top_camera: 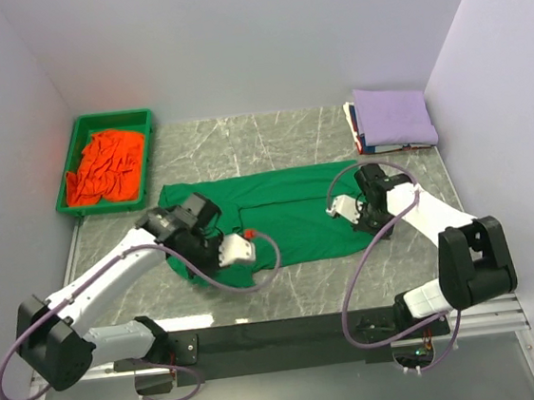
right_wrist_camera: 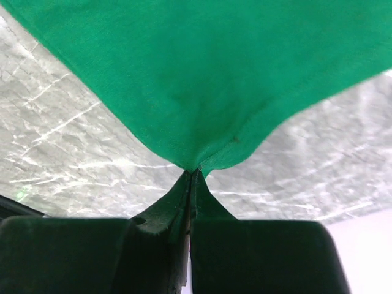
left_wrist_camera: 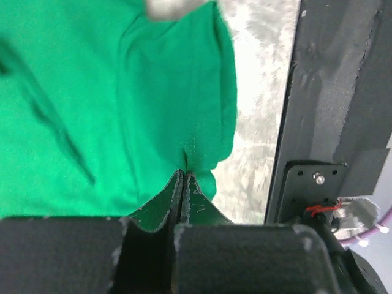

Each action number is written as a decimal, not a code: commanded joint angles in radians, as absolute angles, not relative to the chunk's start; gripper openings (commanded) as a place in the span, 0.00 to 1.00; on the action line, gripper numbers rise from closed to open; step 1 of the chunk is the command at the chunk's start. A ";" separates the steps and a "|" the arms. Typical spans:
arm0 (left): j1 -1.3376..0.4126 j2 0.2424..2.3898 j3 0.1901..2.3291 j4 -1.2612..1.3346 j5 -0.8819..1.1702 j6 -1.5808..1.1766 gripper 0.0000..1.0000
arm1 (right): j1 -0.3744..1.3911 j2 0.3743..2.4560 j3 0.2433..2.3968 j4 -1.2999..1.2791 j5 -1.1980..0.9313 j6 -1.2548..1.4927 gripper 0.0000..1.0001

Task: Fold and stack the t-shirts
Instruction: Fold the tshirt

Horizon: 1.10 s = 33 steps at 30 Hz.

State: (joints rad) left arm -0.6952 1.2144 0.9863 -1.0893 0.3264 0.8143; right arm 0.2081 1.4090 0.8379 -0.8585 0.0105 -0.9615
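Pale lavender-grey walls [top_camera: 230, 32] close in a grey marbled counter [top_camera: 281, 151] on three sides. A green t-shirt [top_camera: 287, 207] lies spread across the middle of it, and everything else sits around that shirt.

Beyond the green t-shirt's left end stands a green plastic tray [top_camera: 74, 196]. In it an orange t-shirt [top_camera: 106, 164] lies crumpled and fills most of the floor. Beyond the shirt's right end, near the right wall, is a stack of folded t-shirts [top_camera: 392, 118]. A lavender t-shirt [top_camera: 393, 110] lies flat on top, with white and dark edges showing at the stack's left side.

The green t-shirt's far edge lies fairly flat. Its near left part is bunched and creased under the left arm.

The left pincer [left_wrist_camera: 185, 174] has its jaws pressed together on the shirt's near left edge, and a fold of green cloth rises from between the tips. Just to the side of this grip bare counter shows, then a black rail [left_wrist_camera: 318, 92] on the shirt's near side.

The right pincer [right_wrist_camera: 191, 171] is also clamped tight, on a corner at the shirt's right end. The cloth draws into a point at its tips, with marbled counter visible below it on both sides.
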 commanded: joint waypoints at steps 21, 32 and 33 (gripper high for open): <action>-0.276 1.551 1.446 -1.149 0.359 0.942 0.01 | 0.107 1.689 1.264 -0.951 -0.035 -1.031 0.00; -0.213 1.741 1.597 -1.138 0.357 0.968 0.01 | 0.087 1.871 1.459 -0.968 -0.025 -1.039 0.00; -0.206 1.752 1.608 -1.140 0.357 0.966 0.01 | 0.087 1.891 1.468 -0.968 -0.022 -1.039 0.00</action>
